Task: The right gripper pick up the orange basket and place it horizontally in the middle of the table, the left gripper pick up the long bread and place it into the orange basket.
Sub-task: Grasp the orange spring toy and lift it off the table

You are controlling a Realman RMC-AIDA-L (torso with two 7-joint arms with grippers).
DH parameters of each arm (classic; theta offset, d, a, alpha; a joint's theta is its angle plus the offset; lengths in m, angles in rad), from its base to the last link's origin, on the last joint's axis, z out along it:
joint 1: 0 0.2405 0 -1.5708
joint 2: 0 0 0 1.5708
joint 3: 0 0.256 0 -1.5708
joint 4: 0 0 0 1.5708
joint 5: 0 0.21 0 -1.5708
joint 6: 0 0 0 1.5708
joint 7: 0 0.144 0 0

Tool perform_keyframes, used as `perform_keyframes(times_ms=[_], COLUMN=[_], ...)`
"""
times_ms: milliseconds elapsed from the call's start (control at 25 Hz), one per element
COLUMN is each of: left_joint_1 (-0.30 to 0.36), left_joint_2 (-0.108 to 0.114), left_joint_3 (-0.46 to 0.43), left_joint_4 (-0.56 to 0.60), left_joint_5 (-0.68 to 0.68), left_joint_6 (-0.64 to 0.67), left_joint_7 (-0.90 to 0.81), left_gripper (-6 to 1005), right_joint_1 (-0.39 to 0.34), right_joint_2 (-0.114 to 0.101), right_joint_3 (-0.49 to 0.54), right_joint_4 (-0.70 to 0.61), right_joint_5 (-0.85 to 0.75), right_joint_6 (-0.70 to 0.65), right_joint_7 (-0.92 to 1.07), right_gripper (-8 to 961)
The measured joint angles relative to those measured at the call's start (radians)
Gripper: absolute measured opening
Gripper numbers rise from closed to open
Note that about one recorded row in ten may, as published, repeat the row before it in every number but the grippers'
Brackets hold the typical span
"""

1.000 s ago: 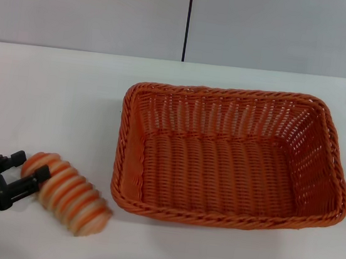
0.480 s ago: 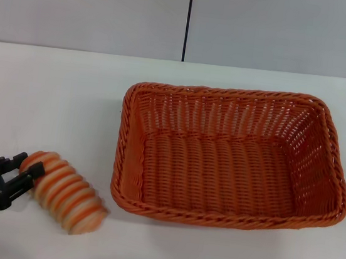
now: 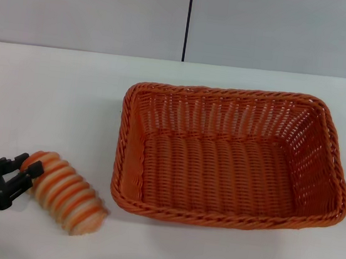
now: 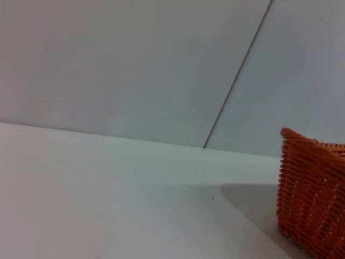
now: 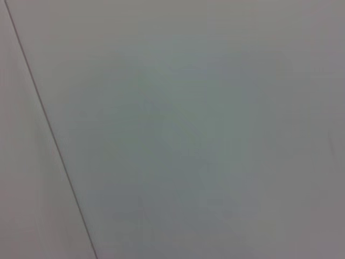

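Jaws of the left gripper [image 3: 21, 173] sit low at the counter's [image 3: 56, 102] near left, their short black prongs closing on the left end of the bread [image 3: 66, 193], though that end hides how far they reach around it. To the right the bread lies aslant on the white surface, its other end just beside the basket [image 3: 226, 156], which sits flat and open-side up mid-counter; the left wrist view catches only one corner of the basket [image 4: 315, 197], cut off at the edge. Right gripper is out of every view, its wrist camera showing only a grey wall with a dark seam.
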Motion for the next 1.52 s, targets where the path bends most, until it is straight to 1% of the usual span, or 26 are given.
perform_keyframes(times_ms=[360,1040,1120,1360,1520], left_joint_1=[0.000,-0.007,-0.008,-0.008,-0.008], left_joint_2=[0.000,0.000,0.000,0.000,0.000], left_joint_3=[0.000,0.000,0.000,0.000,0.000], left_joint_4=[0.000,0.000,0.000,0.000,0.000], left_joint_5=[0.001,0.000,-0.001,-0.001,-0.001], left_joint_6=[0.000,0.000,0.000,0.004,0.009], left_joint_7=[0.000,-0.003,-0.004,-0.005,-0.006], left_gripper=[342,208,162,118,115], right_joint_1=[0.000,0.005,0.006,0.008,0.008], right_joint_2=[0.000,0.000,0.000,-0.001,-0.001], right_joint_3=[0.000,0.000,0.000,0.000,0.000], right_joint_4=[0.000,0.000,0.000,0.000,0.000], right_joint_5=[0.000,0.000,0.000,0.000,0.000], right_joint_6=[0.000,-0.011,-0.011,-0.012,-0.012], right_joint_7=[0.000,-0.002,-0.002,-0.002,-0.002], right_gripper=[593,592,593,592,592])
